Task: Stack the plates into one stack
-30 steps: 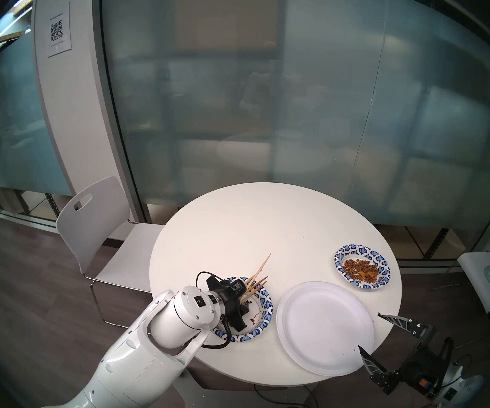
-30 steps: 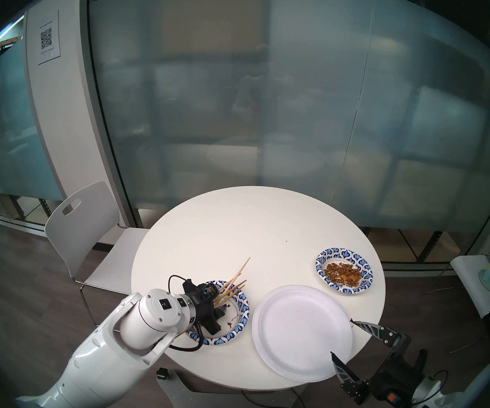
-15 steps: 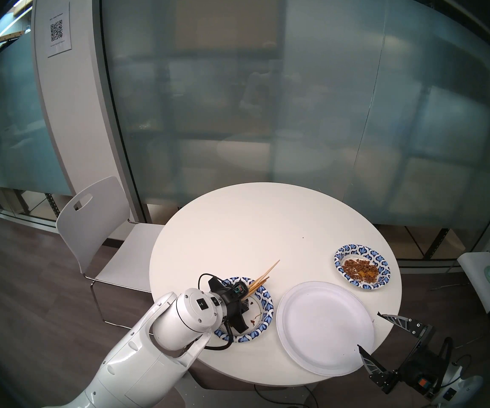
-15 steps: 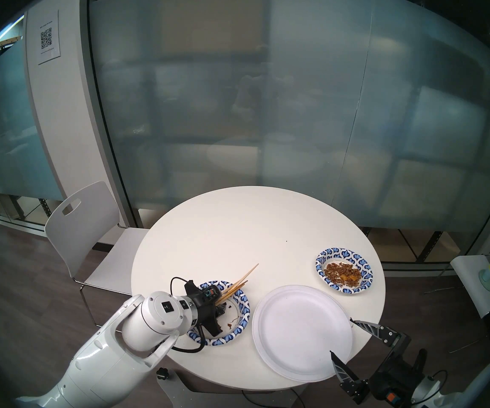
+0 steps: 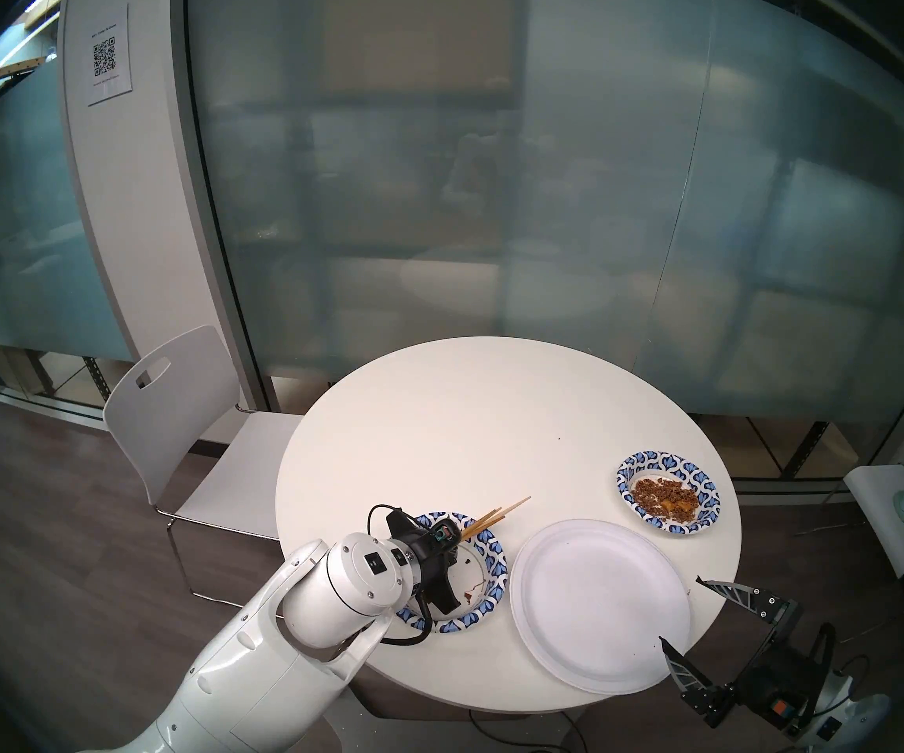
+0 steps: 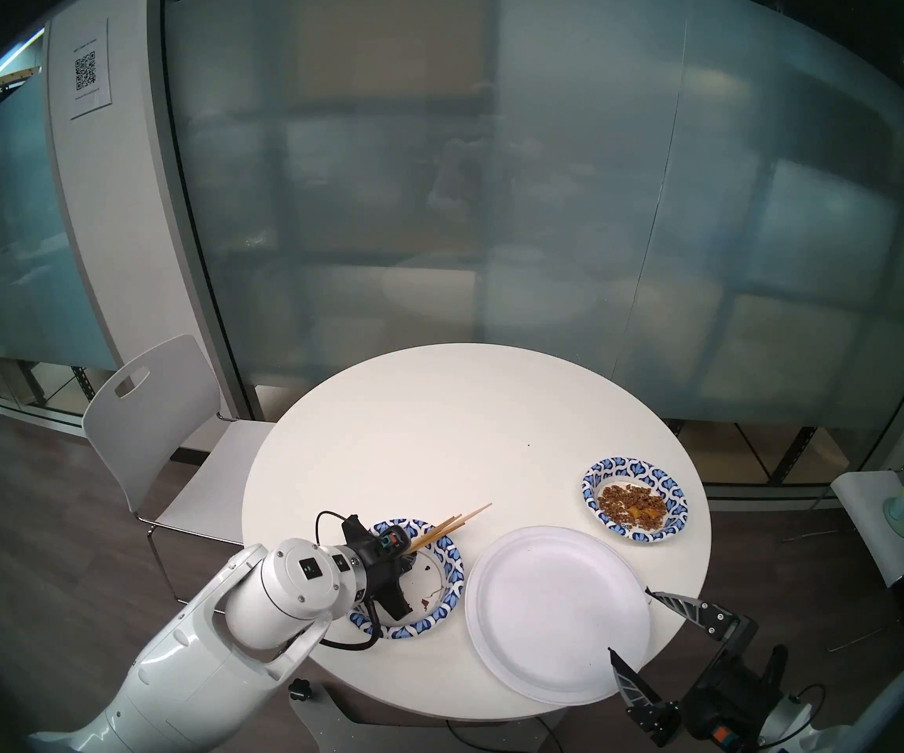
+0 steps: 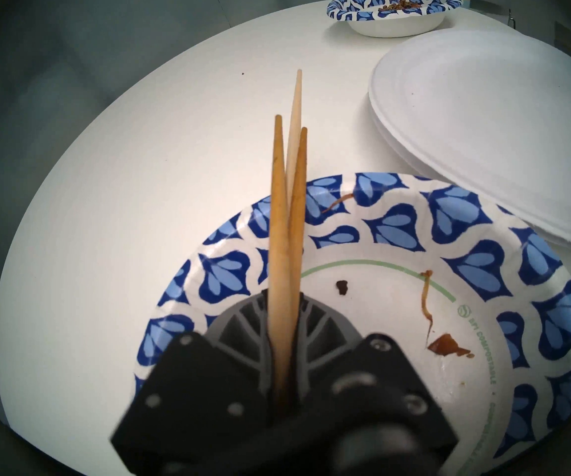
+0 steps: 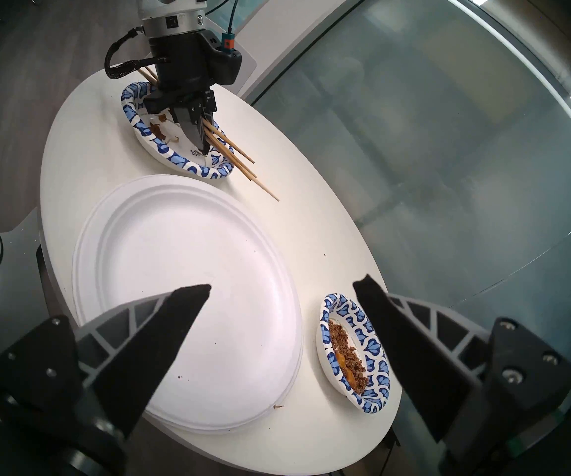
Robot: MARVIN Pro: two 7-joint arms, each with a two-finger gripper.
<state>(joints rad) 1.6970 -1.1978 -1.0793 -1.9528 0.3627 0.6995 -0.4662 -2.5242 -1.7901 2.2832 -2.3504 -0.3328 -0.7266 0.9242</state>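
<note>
Since a second ago, the chopsticks (image 7: 286, 245) have swung from fanned to bundled as the left gripper (image 7: 286, 314) shut; its fingers (image 8: 196, 130) now pinch them tight above the near patterned plate (image 7: 483, 265), which sits on the table (image 5: 439, 409) just left of the two nested white plates (image 5: 599, 600). The far patterned plate (image 5: 702, 477), carrying brown crumbs, sits beyond them to the right. The right gripper (image 8: 282, 288) hovers at the table's edge beside the white plates, fingers spread wide, holding nothing. These paper plates look light, thin and bendy; I judge a rim pinch best, kept level for the crumbed one, which could spill.
</note>
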